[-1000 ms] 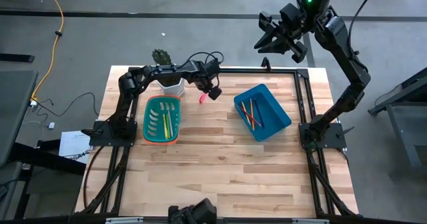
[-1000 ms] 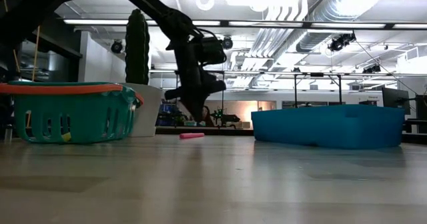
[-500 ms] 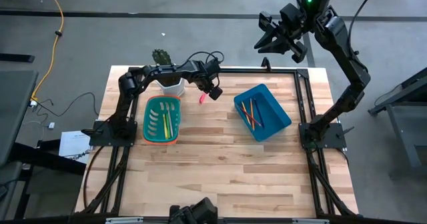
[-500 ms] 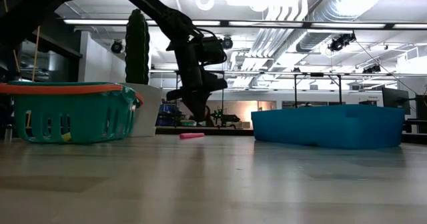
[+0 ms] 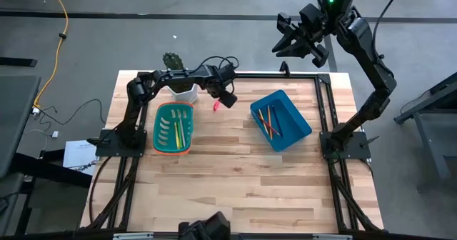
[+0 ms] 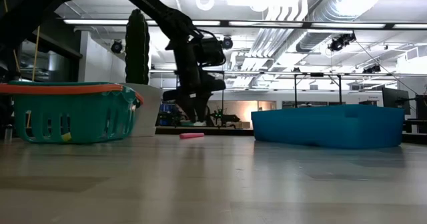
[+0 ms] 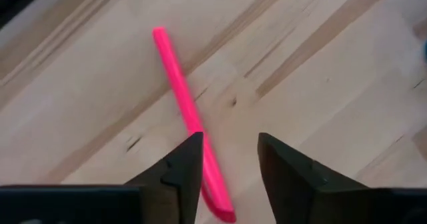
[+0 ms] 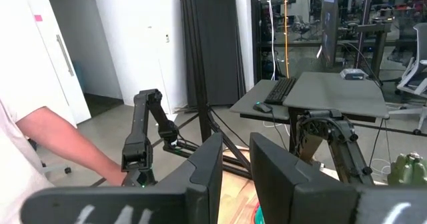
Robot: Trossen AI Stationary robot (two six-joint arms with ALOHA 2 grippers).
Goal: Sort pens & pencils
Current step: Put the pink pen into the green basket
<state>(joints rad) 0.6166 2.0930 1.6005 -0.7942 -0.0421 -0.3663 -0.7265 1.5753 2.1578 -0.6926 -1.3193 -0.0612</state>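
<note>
Wooden table (image 5: 235,176), left claw (image 7: 229,159) open over pink pen (image 7: 187,111), right claw (image 5: 289,43) raised

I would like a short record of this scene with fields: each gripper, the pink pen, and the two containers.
left gripper: open, over the pink pen
right gripper: raised beyond the table's far edge, open, empty
pink pen: lying on the table, between the two containers
green basket: holds pens
blue bin: holds pencils

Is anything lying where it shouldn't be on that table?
Yes: one pink pen lies loose on the wooden table, between the green basket and blue bin. The left gripper hovers over it, fingers apart.
</note>
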